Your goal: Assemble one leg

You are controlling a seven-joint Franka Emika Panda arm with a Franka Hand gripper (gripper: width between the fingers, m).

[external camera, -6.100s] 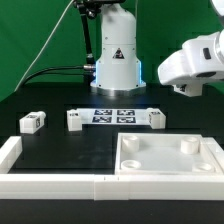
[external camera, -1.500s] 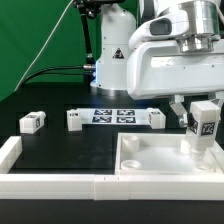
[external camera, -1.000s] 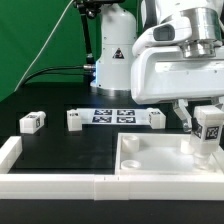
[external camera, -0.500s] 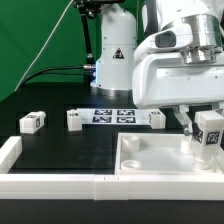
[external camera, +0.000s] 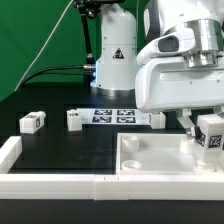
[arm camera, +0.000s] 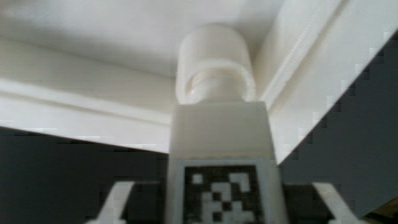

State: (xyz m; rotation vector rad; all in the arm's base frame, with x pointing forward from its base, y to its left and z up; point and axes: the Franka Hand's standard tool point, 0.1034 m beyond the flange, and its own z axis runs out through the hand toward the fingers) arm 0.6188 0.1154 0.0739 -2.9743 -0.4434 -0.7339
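The gripper (external camera: 207, 140), fingers clamped on a marker-faced white leg (external camera: 212, 130), holds it upright over the white tray's (external camera: 150, 176) near corner socket.

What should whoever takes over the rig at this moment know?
Gripper: shut on one leg, held upright over the tray's near corner socket on the exterior view's right.
Three other legs lie loose on the table near the marker board.
Done: leg picked up and brought to the socket.
Left: seat it fully, then release; whether it is seated yet cannot be told.
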